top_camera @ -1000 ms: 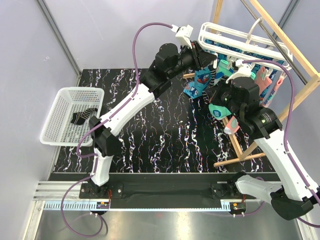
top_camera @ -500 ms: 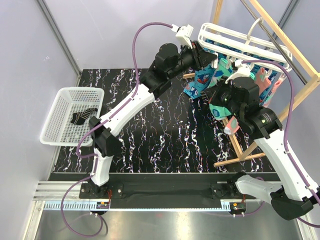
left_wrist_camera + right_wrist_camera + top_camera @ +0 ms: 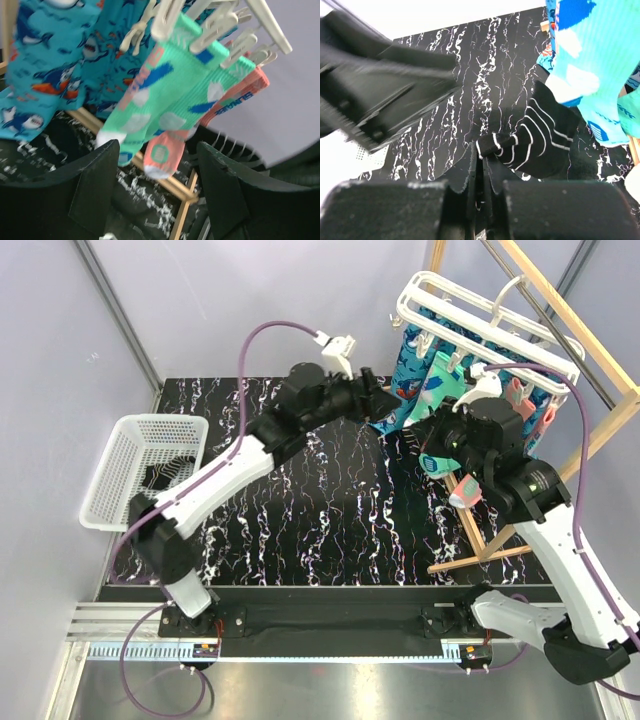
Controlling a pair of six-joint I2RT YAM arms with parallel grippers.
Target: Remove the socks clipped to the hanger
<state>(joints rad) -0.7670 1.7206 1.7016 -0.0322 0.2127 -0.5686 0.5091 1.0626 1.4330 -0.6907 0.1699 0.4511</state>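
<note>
Right fingers (image 3: 476,161) closed tight, pinching the cuff of the dark striped sock (image 3: 540,142) over the tabletop (image 3: 470,75). Left fingers (image 3: 102,170) spread wide, empty. Beyond: mint sock (image 3: 170,95), salmon sock (image 3: 162,155) and shark socks (image 3: 45,65) clipped to the white hanger (image 3: 490,325).

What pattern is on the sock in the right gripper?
The sock is black with thin white stripes; right wrist view shows it best.
</note>
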